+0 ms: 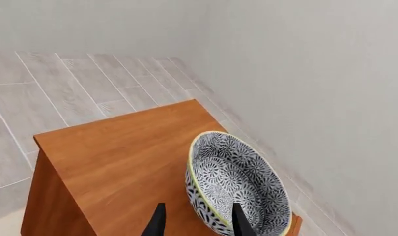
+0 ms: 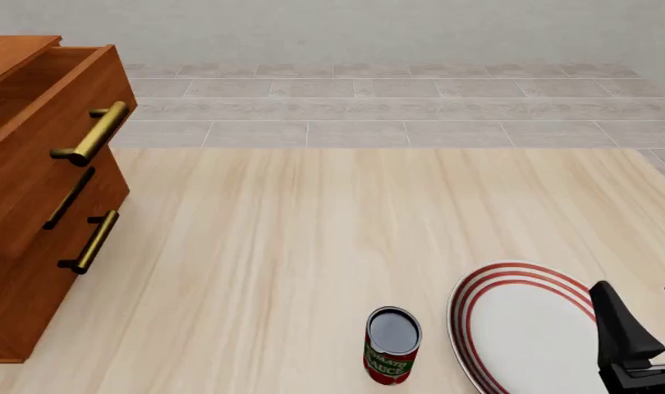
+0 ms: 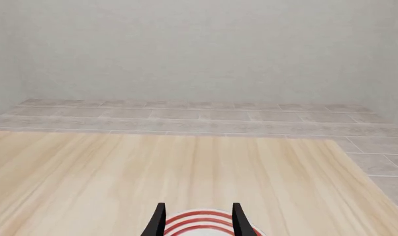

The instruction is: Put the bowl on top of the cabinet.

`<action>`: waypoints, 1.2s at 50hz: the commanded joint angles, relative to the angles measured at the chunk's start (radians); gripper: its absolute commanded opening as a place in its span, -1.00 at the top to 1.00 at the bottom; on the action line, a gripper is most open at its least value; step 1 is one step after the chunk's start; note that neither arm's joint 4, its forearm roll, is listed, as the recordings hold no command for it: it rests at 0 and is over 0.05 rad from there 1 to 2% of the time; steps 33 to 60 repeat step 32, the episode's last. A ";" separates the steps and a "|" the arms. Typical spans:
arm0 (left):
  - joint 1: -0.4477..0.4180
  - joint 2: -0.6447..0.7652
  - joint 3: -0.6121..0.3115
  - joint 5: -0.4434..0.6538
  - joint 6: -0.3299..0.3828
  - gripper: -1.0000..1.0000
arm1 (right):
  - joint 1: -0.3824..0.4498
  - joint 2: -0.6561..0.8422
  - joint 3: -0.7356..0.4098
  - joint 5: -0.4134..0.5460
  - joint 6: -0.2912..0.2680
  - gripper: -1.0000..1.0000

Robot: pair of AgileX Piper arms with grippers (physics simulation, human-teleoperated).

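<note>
A can (image 2: 393, 345) with a red label is seen standing upright at the near edge of the table (image 2: 344, 230), its top closed by a grey lid. Just right of it a white plate (image 2: 525, 328) with red rings is laid flat, nothing on it, cut off by the frame at its near side. The right gripper (image 2: 644, 328) is placed over the plate's right part, partly out of frame; in the right wrist view its fingers (image 3: 158, 221) are seen spread apart over the plate (image 3: 195, 223), with nothing between them.

At the far left the cabinet (image 2: 37, 205) is seen, reddish-brown with brass bar handles (image 2: 92, 135), cut off by the left edge. Its top drawer is pulled out; the inside is hardly shown.

The bowl (image 1: 235, 184) is shown only in the left wrist view, lying on the cabinet (image 1: 120, 162) top near one corner, patterned inside and out, empty. The left gripper (image 1: 195, 223) is held with fingers (image 1: 157, 223) spread, one on each side of the bowl's wall. Whether the wall is touched cannot be told. Beyond the table, grey floor tiles (image 2: 420, 107) and a plain wall are seen.
</note>
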 commanded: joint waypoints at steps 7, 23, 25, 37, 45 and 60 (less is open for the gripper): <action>0.030 -0.055 -0.056 0.048 -0.002 -1.00 | 0.007 0.000 -0.003 -0.002 0.000 -1.00; 0.042 -0.108 -0.093 0.086 -0.001 -1.00 | 0.010 0.000 -0.009 0.000 0.002 -1.00; 0.043 -0.111 -0.096 0.088 -0.003 -1.00 | 0.010 0.000 -0.010 0.000 0.002 -1.00; 0.042 -0.125 -0.095 0.093 0.003 -1.00 | 0.011 0.000 -0.011 0.000 0.001 -1.00; 0.042 -0.125 -0.095 0.093 0.003 -1.00 | 0.011 0.000 -0.011 0.000 0.001 -1.00; 0.042 -0.125 -0.095 0.093 0.003 -1.00 | 0.011 0.000 -0.011 0.000 0.001 -1.00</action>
